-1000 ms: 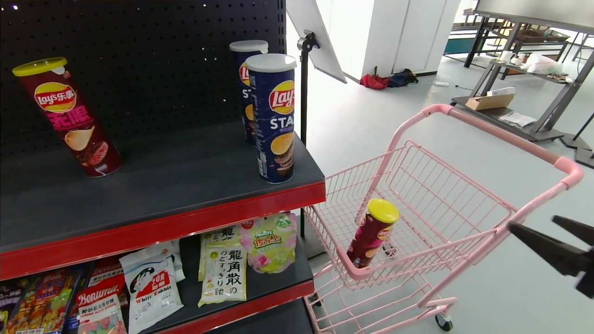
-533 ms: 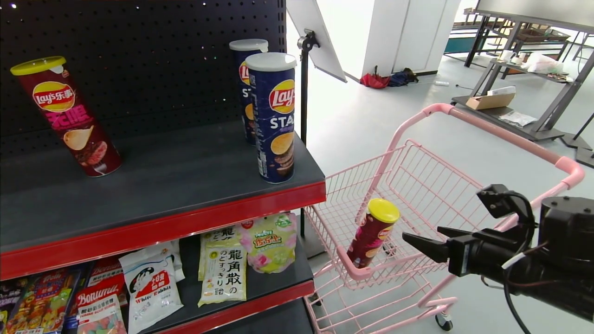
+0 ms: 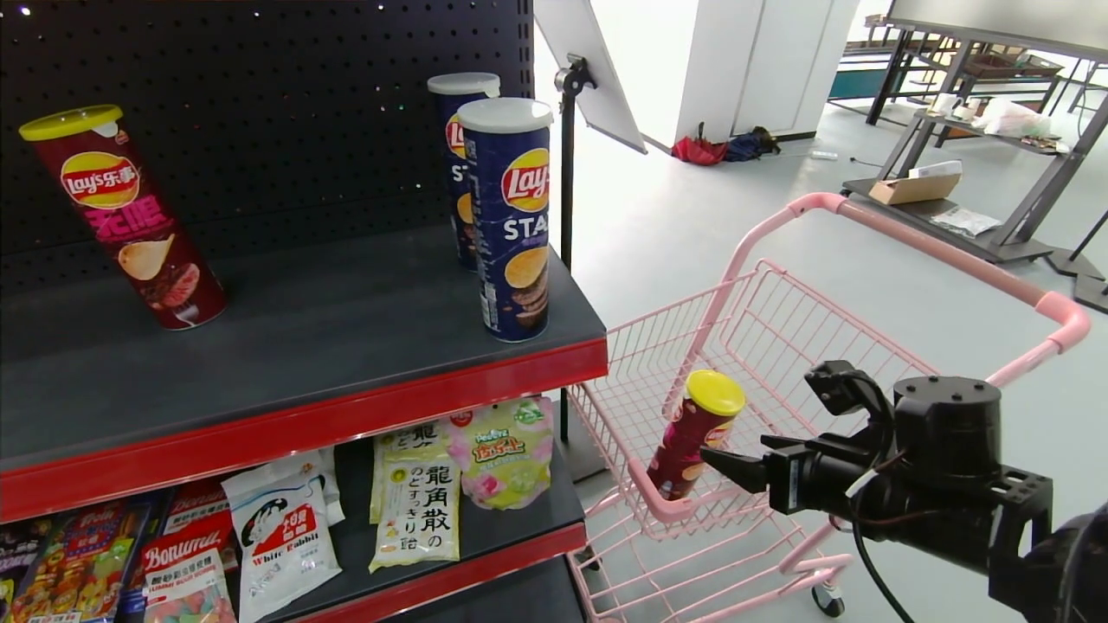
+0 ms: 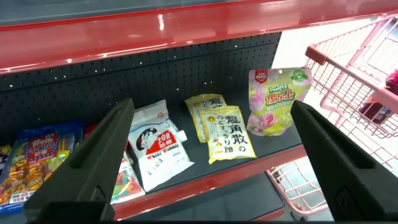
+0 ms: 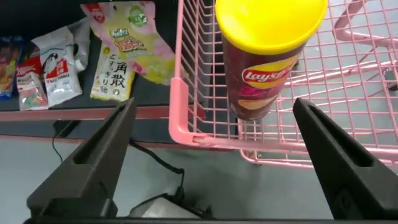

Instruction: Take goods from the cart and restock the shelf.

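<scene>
A maroon chips can (image 3: 695, 433) with a yellow lid stands in the near left corner of the pink cart (image 3: 866, 285). My right gripper (image 3: 736, 457) is open just outside the cart's near rim, level with the can's body and right of it. In the right wrist view the can (image 5: 267, 56) sits beyond the rim, between the spread fingers of that gripper (image 5: 212, 109). On the upper shelf (image 3: 303, 337) stand a maroon can (image 3: 125, 216) at the left and two blue cans (image 3: 511, 216) at the right end. My left gripper (image 4: 211, 109) is open, facing the lower shelf.
Snack bags (image 3: 415, 502) and candy packs (image 3: 186, 562) lie on the lower shelf (image 3: 485, 554). A black pole with a white board (image 3: 567, 173) stands between shelf and cart. Metal tables (image 3: 978, 138) stand far back right. Open grey floor surrounds the cart.
My right arm has swung in from the right edge toward the left, bringing its open gripper up to the cart's near rim beside the maroon can. The cans and the cart have not moved.
</scene>
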